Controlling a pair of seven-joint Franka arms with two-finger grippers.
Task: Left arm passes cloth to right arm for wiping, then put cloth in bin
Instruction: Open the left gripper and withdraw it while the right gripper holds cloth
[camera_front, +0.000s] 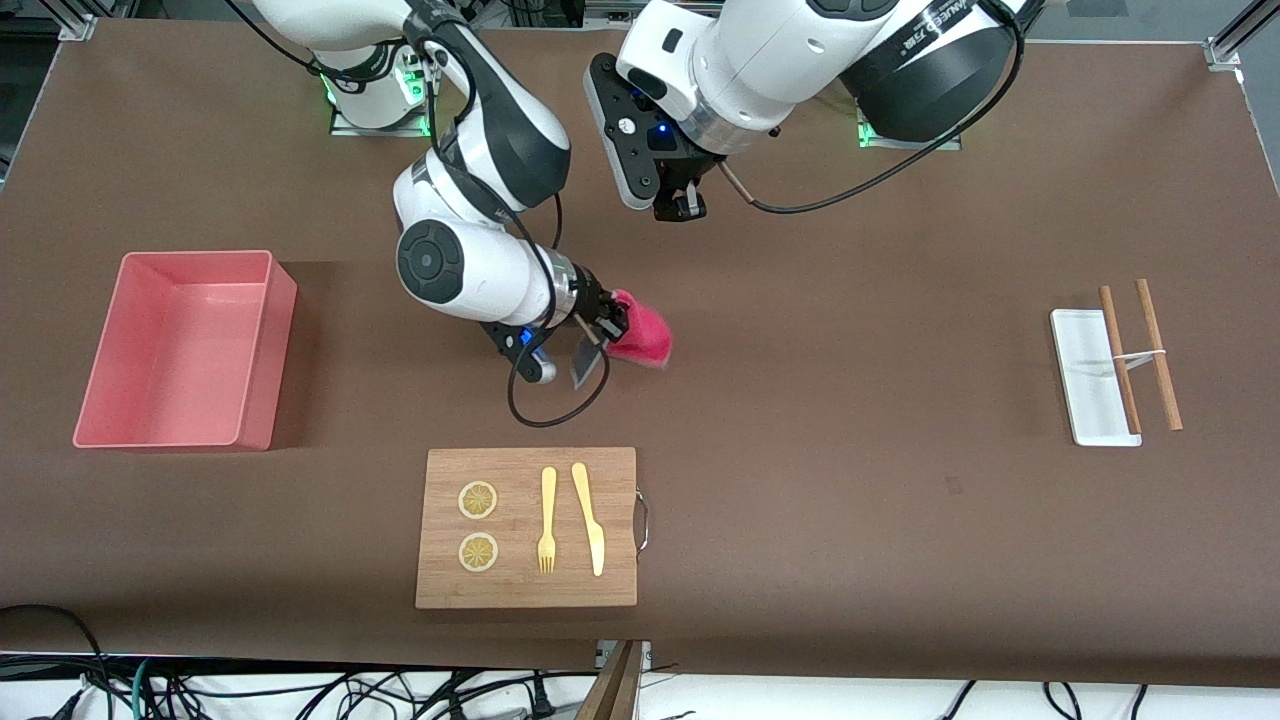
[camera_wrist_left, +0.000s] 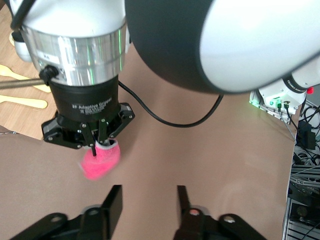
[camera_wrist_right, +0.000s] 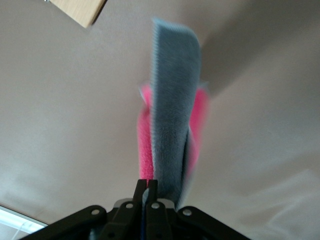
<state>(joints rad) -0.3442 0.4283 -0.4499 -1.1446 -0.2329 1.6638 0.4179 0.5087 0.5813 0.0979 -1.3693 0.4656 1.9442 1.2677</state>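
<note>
My right gripper (camera_front: 612, 322) is shut on the magenta cloth (camera_front: 642, 337) and holds it over the middle of the table, above the bare mat between the arms' bases and the wooden board. In the right wrist view the cloth (camera_wrist_right: 172, 125) hangs from the shut gripper (camera_wrist_right: 147, 186) with its grey reverse showing. My left gripper (camera_front: 681, 208) is open and empty, up in the air a little apart from the cloth. The left wrist view shows its spread gripper (camera_wrist_left: 147, 199) and, farther off, the cloth (camera_wrist_left: 100, 162) in the right gripper. The pink bin (camera_front: 284, 340) stands empty toward the right arm's end.
A wooden board (camera_front: 525, 590) with a fork, a knife and two lemon slices lies nearer the front camera than the cloth. A white tray (camera_front: 1085, 385) with two wooden sticks lies toward the left arm's end.
</note>
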